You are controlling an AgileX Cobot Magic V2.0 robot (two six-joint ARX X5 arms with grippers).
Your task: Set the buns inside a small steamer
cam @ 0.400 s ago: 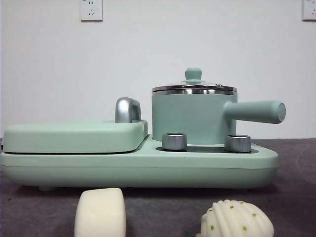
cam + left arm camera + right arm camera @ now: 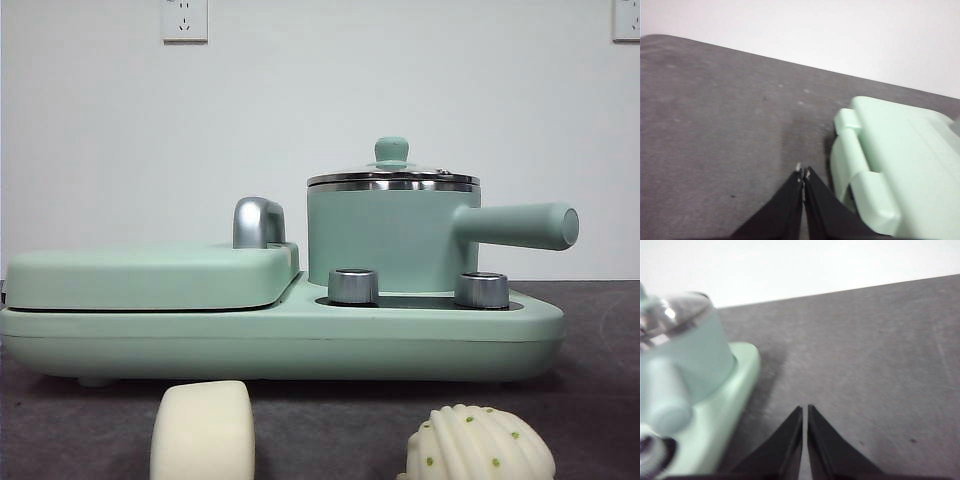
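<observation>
In the front view, the smooth cream-white block bun (image 2: 203, 430) lies on the grey table near the front edge. The ribbed shell bun with green dots (image 2: 478, 445) lies to its right. The small steamer (image 2: 392, 235), a mint-green pot with glass lid and side handle, stands closed on the cooker base (image 2: 280, 340) behind them; it also shows in the right wrist view (image 2: 687, 352). My left gripper (image 2: 803, 173) is shut and empty above the table beside the cooker's left end. My right gripper (image 2: 805, 410) is shut and empty beside the cooker's right end.
A flat mint-green griddle cover (image 2: 150, 275) with a chrome handle (image 2: 258, 222) fills the cooker's left half; it also shows in the left wrist view (image 2: 900, 160). Two steel knobs (image 2: 353, 285) sit before the pot. A white wall stands behind.
</observation>
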